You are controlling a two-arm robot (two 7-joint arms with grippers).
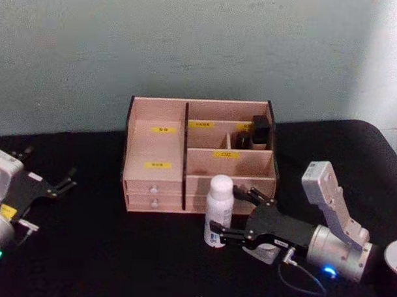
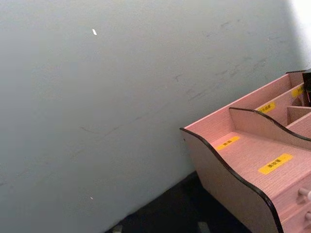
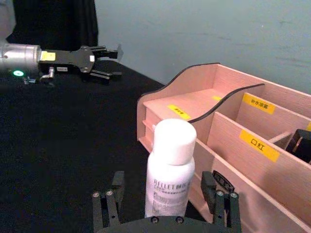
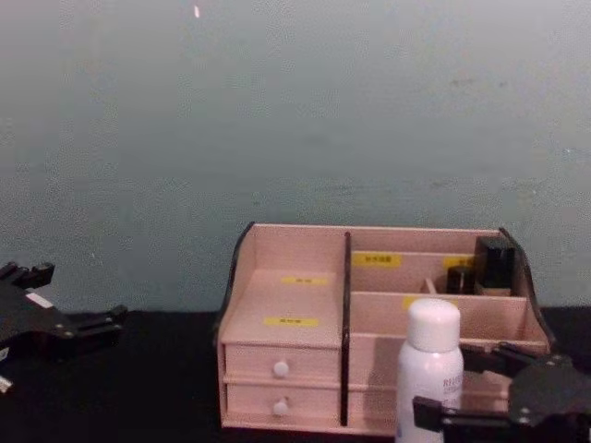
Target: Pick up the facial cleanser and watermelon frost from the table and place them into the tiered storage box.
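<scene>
We log the left gripper [image 1: 51, 168] parked with fingers spread, empty. To its right sits the pale pinkish-wood tiered storage box [image 1: 156, 147]. A white capped facial cleanser bottle [image 1: 217, 217] stands between the right gripper's [image 1: 226, 208] parted fingers, seemingly untouched.

The right gripper [image 1: 226, 208] flanks the white bottle [image 1: 219, 200], jaws seemingly apart.

table: black [image 1: 116, 250] | on it: tiered storage box [image 1: 140, 146], 1 white bottle [image 1: 218, 211]
</scene>
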